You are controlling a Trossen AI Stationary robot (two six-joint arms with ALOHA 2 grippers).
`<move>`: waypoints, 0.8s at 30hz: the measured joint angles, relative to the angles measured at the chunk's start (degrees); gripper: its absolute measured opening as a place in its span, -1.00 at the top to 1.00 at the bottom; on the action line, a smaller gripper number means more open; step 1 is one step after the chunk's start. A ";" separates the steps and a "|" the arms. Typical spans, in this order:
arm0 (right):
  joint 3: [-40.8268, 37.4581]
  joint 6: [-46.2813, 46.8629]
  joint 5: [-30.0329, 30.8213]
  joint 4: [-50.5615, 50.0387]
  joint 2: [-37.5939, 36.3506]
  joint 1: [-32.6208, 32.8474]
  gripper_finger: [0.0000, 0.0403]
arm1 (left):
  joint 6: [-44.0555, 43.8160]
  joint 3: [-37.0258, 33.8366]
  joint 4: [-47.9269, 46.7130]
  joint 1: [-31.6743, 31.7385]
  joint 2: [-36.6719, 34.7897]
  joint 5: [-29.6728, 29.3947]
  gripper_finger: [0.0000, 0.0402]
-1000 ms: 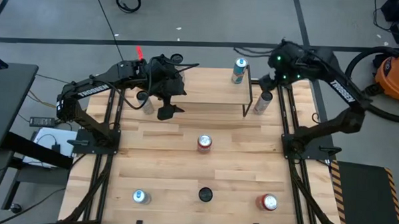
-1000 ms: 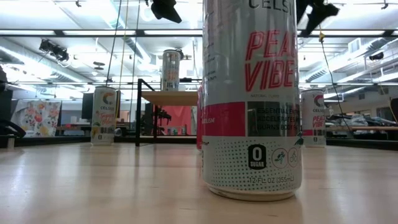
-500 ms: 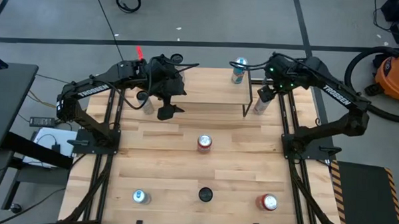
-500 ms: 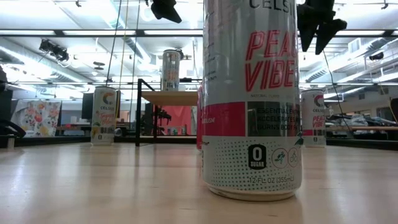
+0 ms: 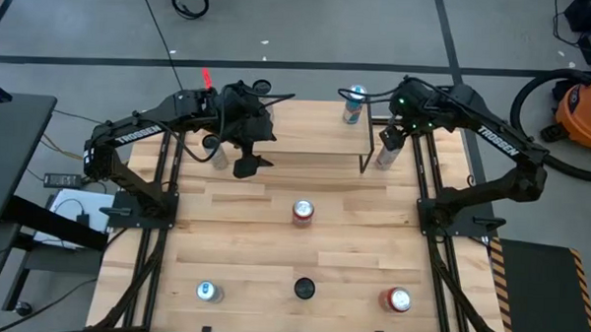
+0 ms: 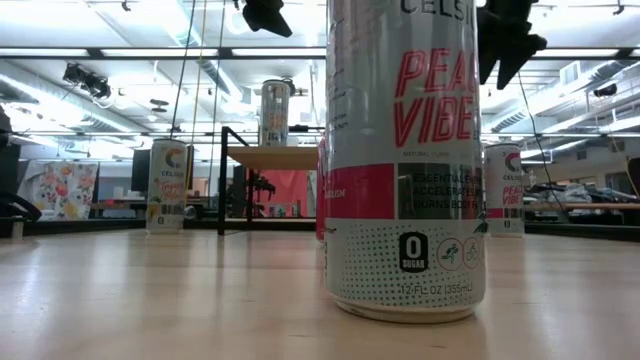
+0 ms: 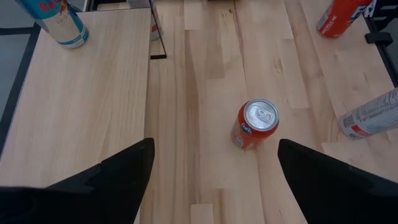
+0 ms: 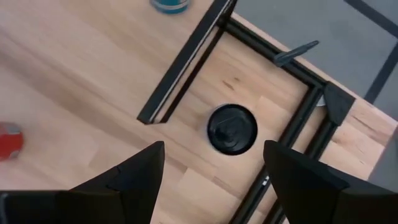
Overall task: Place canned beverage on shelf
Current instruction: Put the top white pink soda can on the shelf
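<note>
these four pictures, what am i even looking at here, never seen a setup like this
They show one moment from four cameras. The overhead view shows a wooden table with two dark robot arms; each ends in a two-finger end effector. The low view sits at table height, so one silver can fills it. The other two cameras ride on the arms' wrists.

A small shelf stands at the far edge with two cans on top. More cans stand about the table, such as the red one.

The left end effector hangs open over the shelf's left end. The right end effector is open above a black-topped can beside the shelf. Neither holds anything.
</note>
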 joint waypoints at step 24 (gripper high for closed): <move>0.00 -2.51 -3.58 0.52 0.31 0.02 -0.98 | -1.10 0.00 0.02 0.00 0.00 0.00 -0.76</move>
